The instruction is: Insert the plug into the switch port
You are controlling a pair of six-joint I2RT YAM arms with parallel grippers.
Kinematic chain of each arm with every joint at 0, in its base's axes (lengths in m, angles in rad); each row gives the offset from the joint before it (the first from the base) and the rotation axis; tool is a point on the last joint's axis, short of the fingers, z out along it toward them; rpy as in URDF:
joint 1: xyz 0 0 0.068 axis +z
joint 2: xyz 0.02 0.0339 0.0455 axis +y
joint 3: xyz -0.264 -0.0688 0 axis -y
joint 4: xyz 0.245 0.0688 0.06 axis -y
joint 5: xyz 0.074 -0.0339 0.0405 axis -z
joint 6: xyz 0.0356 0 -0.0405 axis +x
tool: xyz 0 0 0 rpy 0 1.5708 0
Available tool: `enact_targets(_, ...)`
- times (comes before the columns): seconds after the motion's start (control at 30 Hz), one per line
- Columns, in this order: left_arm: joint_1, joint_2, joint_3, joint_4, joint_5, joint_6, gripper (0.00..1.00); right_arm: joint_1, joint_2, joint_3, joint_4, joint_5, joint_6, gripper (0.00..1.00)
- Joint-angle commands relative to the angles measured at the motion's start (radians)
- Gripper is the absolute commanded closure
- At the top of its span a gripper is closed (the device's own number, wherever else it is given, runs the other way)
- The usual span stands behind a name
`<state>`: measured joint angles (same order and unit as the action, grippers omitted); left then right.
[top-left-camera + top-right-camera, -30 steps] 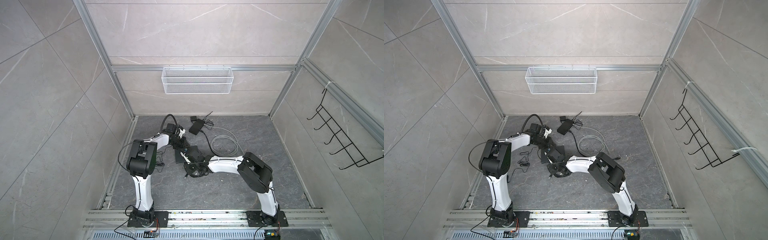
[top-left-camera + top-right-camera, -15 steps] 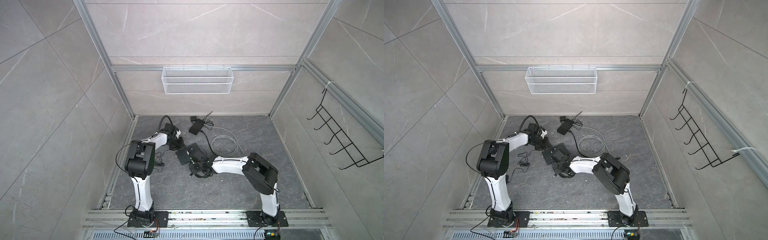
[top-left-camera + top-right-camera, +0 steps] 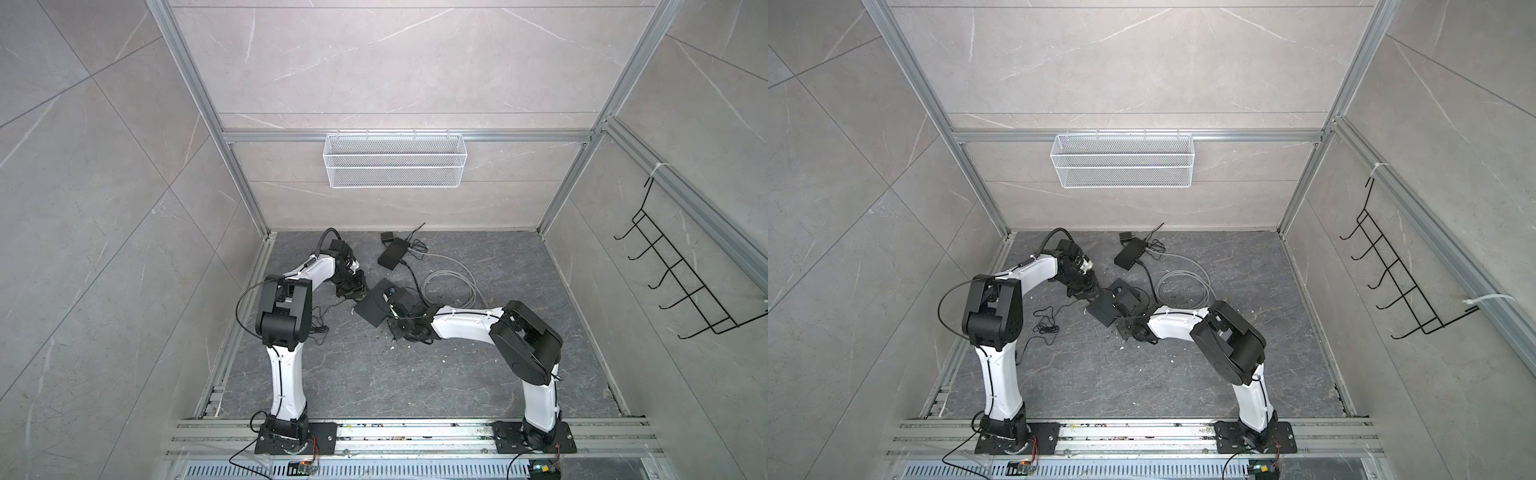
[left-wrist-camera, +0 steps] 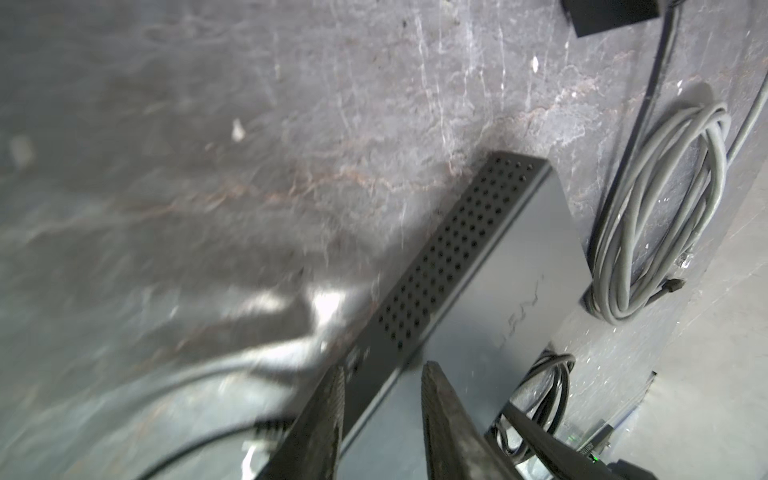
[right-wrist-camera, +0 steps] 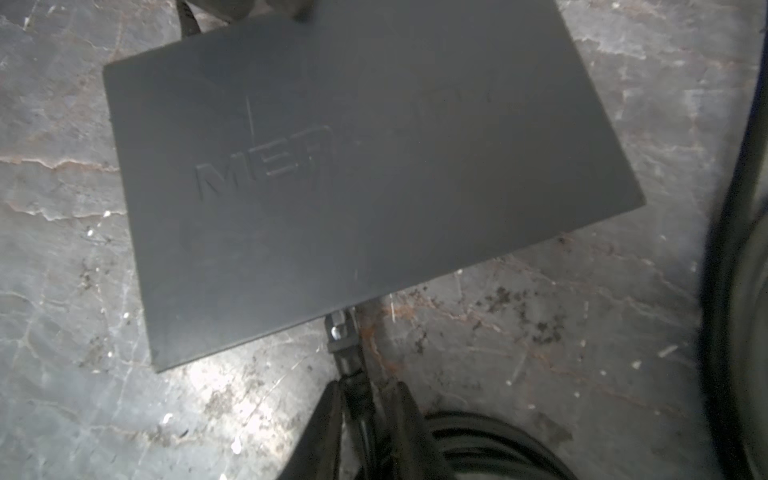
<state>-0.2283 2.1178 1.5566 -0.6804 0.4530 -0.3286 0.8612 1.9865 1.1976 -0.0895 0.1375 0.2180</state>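
Mid-table, the right gripper (image 5: pixel 365 392) stands slightly parted round the black cable (image 5: pixel 353 372), its fingers cut off by the frame; the plug (image 5: pixel 341 328) meets the switch (image 5: pixel 332 166) at its edge, the port itself hidden; beyond, the left gripper (image 4: pixel 382 374), spread, straddles the switch's perforated side; near the far edge, a small black box (image 3: pixel 392 254) shows no detail.

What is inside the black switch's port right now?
The plug, on a black cable, runs under the switch edge in the right wrist view. Its top covers the port and plug tip; depth cannot be seen.
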Motion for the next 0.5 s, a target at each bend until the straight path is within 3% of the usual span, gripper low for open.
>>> enact_targets(0.0, 0.005, 0.022, 0.066, -0.012, 0.041, 0.019, 0.64, -0.013, -0.056, -0.03, 0.001, -0.044, -0.046, 0.7)
enact_targets(0.23, 0.009, 0.085, 0.145, -0.018, 0.066, 0.025, 0.64, -0.055, -0.086, -0.025, -0.008, -0.127, -0.097, 0.65)
enact_targets(0.47, 0.006, 0.082, 0.046, 0.05, 0.11, 0.003, 0.64, -0.067, -0.04, 0.013, -0.004, -0.229, -0.142, 0.66)
